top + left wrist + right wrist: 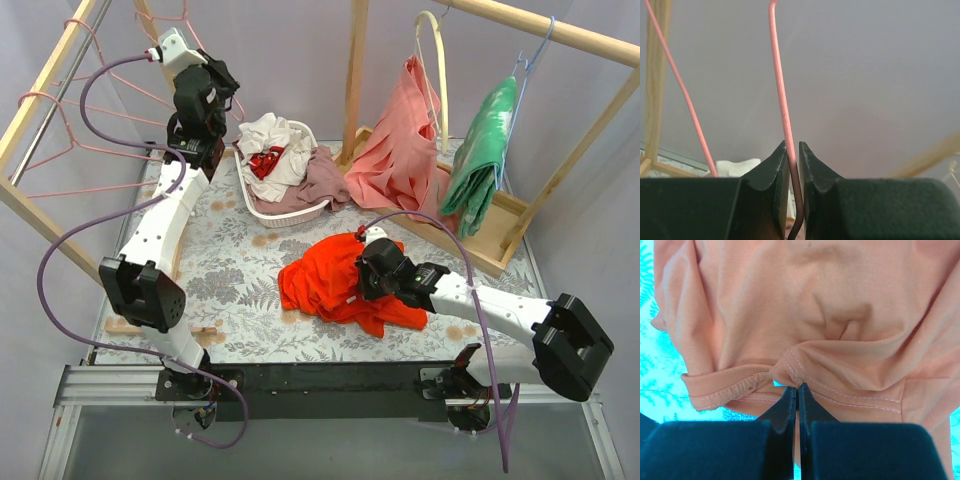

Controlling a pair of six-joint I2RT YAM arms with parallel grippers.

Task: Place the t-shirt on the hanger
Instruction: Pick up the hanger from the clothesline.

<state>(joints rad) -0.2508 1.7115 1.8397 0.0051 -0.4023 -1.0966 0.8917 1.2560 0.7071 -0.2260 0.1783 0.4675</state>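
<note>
The orange-red t-shirt (320, 280) lies crumpled on the floral table in front of the right arm. My right gripper (362, 272) is shut on a small fold of its stitched hem (790, 367), the jaws pinched together on the cloth (796, 386). My left gripper (222, 82) is raised at the back left by the rack. In the left wrist view its jaws (792, 145) are slightly open around a thin pink wire of the hanger (781, 90), which runs up out of the frame. The rest of that hanger is hard to trace in the top view.
More pink wire hangers (62, 150) hang on the left rail. A white basket (252, 208) of clothes stands at the back. A salmon garment (395, 150) on a cream hanger (437, 70) and a green garment (480, 160) on a blue hanger (538, 48) hang from the wooden rack (355, 70).
</note>
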